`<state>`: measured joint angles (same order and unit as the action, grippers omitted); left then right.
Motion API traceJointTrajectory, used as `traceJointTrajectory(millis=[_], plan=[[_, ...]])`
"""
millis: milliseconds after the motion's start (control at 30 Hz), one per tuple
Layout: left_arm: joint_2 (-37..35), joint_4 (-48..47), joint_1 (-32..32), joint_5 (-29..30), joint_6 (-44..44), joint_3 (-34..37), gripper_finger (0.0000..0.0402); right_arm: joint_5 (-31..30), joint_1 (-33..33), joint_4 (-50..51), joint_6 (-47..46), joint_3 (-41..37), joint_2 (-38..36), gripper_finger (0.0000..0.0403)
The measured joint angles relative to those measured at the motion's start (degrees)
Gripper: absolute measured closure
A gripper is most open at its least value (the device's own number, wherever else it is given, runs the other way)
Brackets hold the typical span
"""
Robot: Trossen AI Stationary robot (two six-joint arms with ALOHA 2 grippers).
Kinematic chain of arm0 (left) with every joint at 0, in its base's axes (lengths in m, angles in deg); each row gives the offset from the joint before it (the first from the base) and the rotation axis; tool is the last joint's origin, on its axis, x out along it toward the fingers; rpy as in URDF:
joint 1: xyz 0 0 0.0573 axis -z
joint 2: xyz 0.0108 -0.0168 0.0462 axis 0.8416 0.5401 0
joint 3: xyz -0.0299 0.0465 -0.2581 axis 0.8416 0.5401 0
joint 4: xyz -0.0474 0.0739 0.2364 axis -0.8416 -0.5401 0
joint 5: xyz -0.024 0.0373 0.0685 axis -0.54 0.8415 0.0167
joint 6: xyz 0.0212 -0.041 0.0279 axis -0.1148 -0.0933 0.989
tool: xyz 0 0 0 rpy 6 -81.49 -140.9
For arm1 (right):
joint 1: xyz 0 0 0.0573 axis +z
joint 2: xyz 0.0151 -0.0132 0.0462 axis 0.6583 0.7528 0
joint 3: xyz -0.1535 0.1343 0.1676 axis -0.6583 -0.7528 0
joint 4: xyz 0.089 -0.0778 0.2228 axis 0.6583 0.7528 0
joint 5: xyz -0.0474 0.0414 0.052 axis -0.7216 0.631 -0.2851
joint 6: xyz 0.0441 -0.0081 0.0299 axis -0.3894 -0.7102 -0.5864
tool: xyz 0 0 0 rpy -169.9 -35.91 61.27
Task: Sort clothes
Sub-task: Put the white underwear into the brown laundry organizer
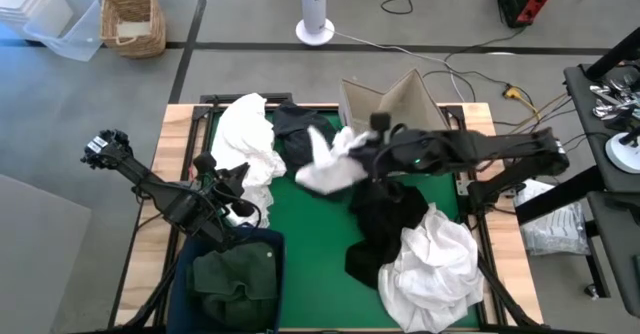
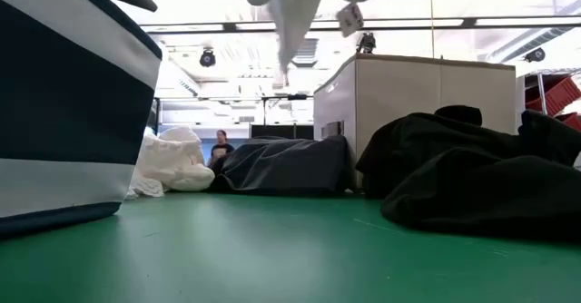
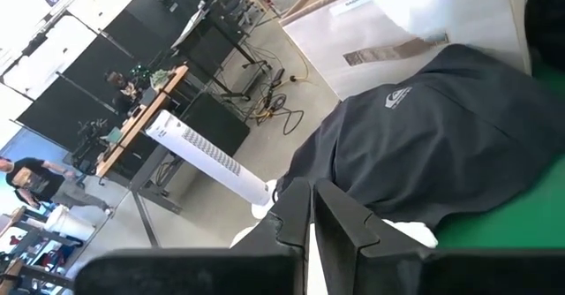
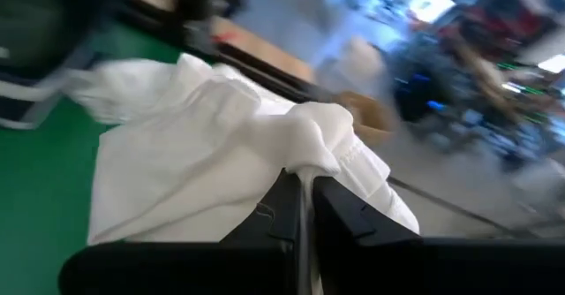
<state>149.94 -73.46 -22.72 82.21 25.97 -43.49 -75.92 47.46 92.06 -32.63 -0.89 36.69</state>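
Observation:
My right gripper (image 1: 372, 154) (image 4: 302, 185) hovers over the table's middle, shut on a white garment (image 1: 325, 169) (image 2: 290, 13) that is raised off the green mat. My left gripper (image 1: 238, 186) (image 3: 311, 211) is shut, raised at the left beside a white pile (image 1: 248, 139) (image 2: 172, 162). A navy garment with a small logo (image 3: 424, 145) (image 1: 298, 129) lies at the far side. A black garment (image 1: 385, 219) (image 2: 472, 171) and another white one (image 1: 435, 264) lie near right. A dark green garment (image 1: 235, 279) sits in the bin. My right gripper pinches a bunched fold (image 4: 309, 158) of the white garment between its two fingers. The garment spreads out and hangs below the hold, clear of the mat in the low view. My left gripper: I cannot tell whether it touches the white pile.
The navy fabric bin (image 2: 64, 112) (image 1: 275, 244) stands at the near left corner. A beige cardboard box (image 1: 395, 104) (image 2: 418, 112) stands open at the far edge. Bare green mat (image 1: 310, 244) lies between the bin and the black garment. People are in the room beyond.

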Motion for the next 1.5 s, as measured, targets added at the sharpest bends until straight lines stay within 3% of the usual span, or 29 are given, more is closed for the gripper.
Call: traceJointTrajectory(millis=[167, 267, 767, 933, 1300, 1500], plan=[[0.0, 0.11, 0.0, 0.26, 0.01, 0.0, 0.0401, -9.68, -3.2, 0.44, 0.47, 0.0, -3.63, 0.0391], [0.0, 0.22, 0.0, 0.26, 0.01, 0.0, 0.0401, -11.39, -6.59, 1.32, 0.01, 0.0, -5.3, 0.0391], [0.0, 0.26, 0.0, 0.26, 0.01, 0.0, 0.0401, -8.67, -28.7, 18.28, -16.95, 0.0, -6.35, 0.039], [0.0, 0.26, -0.04, 0.26, 0.02, 0.0, 0.0401, -4.36, -32.79, 22.28, -21.64, 0.0, -5.88, 0.039], [0.0, 0.33, -0.09, 0.26, 0.01, 0.0, 0.0401, -4.19, -37.97, 30.68, -28.95, -0.12, -2.61, 0.0387], [0.0, 0.4, -0.09, 0.26, 0.0, 0.0, 0.0401, -4.19, -38.12, 30.63, -29.18, -0.24, -1.18, 0.0337]])
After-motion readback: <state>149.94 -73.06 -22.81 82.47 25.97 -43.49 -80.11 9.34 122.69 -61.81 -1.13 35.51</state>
